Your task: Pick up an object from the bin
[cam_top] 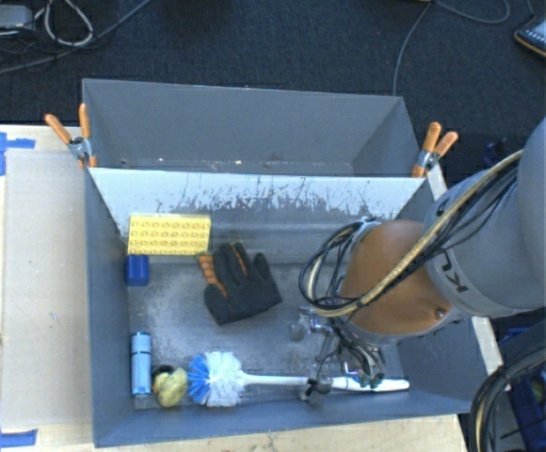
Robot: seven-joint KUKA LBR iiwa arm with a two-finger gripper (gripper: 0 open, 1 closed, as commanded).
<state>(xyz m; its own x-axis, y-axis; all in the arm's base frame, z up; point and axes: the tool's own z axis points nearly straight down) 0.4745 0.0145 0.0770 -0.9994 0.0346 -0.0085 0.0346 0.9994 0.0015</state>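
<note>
Your grey bin [254,149] is tight; the black glove [242,285] lies beyond the blue-and-white brush [221,378]; your hand [334,380] sits on its handle, grip impossible to tell; that thin handle could roll or pivot loose.

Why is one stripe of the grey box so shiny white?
Camera view: light glares off the sloping back wall of the grey metal bin; the wall above it sits in shade; the floor under the gripper looks darker than the left side.
</note>
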